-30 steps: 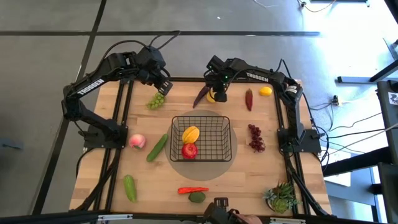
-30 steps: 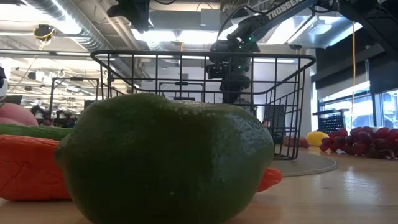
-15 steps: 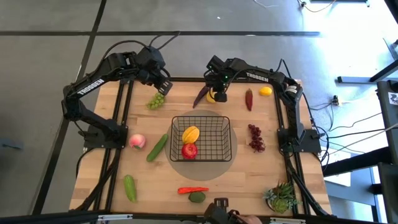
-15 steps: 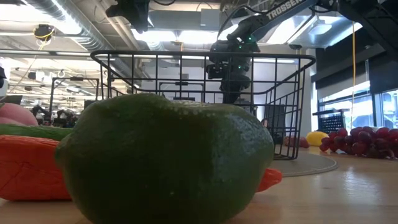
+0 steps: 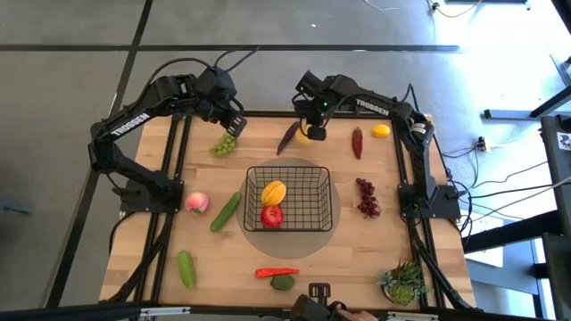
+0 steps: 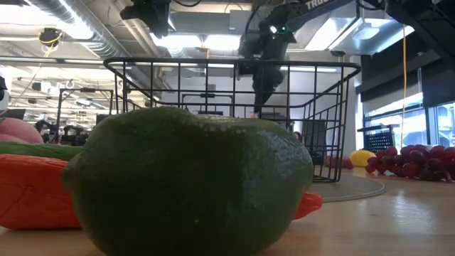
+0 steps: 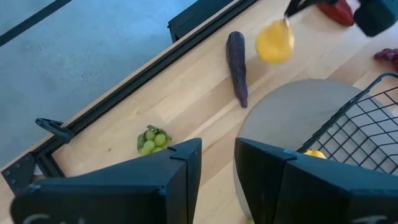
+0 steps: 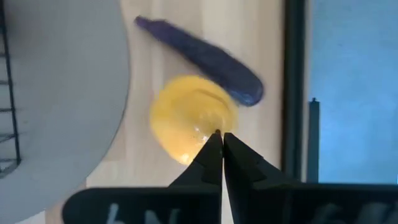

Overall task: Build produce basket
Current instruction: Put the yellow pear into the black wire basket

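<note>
High view: we find the basket (image 5: 288, 198) at the table's centre on a round grey mat (image 5: 287, 239), holding a yellow fruit (image 5: 274, 191) and a red tomato (image 5: 271, 215). Loose produce lies around it: green grapes (image 5: 225, 144) and a purple eggplant (image 5: 287, 137) toward the far edge, a red chilli (image 5: 358, 142) and a small lemon (image 5: 381, 131) at the far right, dark red grapes (image 5: 366, 196) right of the basket, a pink peach (image 5: 197, 202) and a cucumber (image 5: 226, 211) on its left, and a second cucumber (image 5: 186, 268), an orange-red piece (image 5: 277, 273) and a green fruit (image 5: 283, 283) along the near edge. A potted plant (image 5: 403, 282) stands at the near right corner. The right gripper (image 5: 314, 130) sits at the far edge over a yellow lemon (image 5: 306, 136), beside the eggplant. The left gripper (image 5: 234, 124) hangs above the green grapes.

Low view: the green fruit fills the foreground; the right gripper (image 6: 260, 85) shows raised behind the basket's wire.

Left wrist view: its fingers (image 7: 180, 163) stand slightly apart with nothing between them; the green grapes (image 7: 152, 139) lie beyond.

Right wrist view: the fingertips (image 8: 217, 138) are pressed together at the lemon's (image 8: 186, 115) edge; we cannot confirm that it is pinched.
</note>
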Robot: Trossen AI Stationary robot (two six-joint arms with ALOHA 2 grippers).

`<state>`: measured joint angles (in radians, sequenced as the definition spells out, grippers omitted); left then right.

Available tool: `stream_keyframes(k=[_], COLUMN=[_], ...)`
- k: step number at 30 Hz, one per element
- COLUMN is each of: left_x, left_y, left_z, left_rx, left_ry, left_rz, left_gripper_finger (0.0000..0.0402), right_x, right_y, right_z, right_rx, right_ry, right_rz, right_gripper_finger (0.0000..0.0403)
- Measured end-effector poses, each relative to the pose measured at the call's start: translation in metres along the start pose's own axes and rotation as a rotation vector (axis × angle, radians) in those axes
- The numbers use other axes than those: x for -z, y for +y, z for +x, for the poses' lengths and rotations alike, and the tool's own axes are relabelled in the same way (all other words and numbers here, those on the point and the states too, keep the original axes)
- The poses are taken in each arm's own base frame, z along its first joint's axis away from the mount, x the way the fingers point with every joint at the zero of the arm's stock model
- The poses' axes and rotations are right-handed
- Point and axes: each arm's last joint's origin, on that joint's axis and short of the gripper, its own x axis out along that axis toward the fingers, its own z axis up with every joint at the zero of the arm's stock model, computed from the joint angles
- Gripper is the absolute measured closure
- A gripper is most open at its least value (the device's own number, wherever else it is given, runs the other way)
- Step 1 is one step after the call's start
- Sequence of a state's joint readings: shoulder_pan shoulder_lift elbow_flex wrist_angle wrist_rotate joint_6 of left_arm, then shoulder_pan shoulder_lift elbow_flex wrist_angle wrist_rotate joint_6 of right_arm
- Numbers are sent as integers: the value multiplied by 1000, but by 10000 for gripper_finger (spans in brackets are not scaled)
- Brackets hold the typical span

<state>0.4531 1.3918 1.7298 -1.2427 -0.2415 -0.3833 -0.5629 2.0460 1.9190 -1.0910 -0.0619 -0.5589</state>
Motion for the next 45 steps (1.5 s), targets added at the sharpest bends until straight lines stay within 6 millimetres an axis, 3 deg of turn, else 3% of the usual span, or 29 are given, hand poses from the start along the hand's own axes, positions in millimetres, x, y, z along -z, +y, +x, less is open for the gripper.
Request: stream_keyframes(k=[7, 20, 38, 45], left_x=[0, 1, 7, 13], left_y=[0, -2, -16, -29], left_z=[0, 0, -3, -8], left_rx=[0, 77, 160, 199], left_ry=[0, 31, 49, 52], left_rz=[14, 105, 199, 251], left_gripper_finger=[315, 315, 315, 315], right_x=[-19, -52, -53, -55], right_y=[12, 67, 166, 204], right_z=[-38, -107, -150, -153], right_rx=[12, 16, -84, -151], right_ry=[-36, -141, -147, -158], right_rz=[13, -47, -231, -319], right_gripper_finger=[403, 403, 403, 403])
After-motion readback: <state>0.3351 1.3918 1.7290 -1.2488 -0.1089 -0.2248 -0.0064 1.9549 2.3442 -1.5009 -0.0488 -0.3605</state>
